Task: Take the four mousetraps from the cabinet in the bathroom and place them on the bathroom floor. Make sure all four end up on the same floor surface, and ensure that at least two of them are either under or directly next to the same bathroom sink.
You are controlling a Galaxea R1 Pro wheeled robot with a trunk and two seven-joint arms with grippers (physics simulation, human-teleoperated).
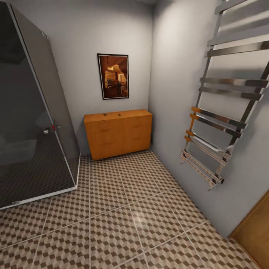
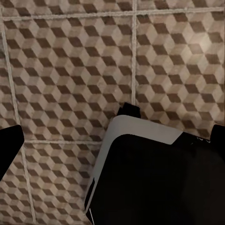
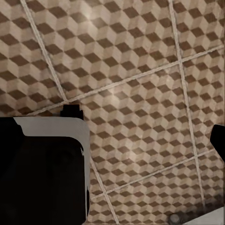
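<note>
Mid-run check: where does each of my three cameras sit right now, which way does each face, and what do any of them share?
Head view: high on the robot, facing forward and down at the cabinet against the far wall, shower glass to the left, towel rail on the right wall.
Left wrist view: on the left arm, aimed down at the bathroom floor; a dark, white-edged robot part shows.
Right wrist view: on the right arm, also aimed at the floor; a similar part shows.
Shared: all three show the cube-patterned tiles.
</note>
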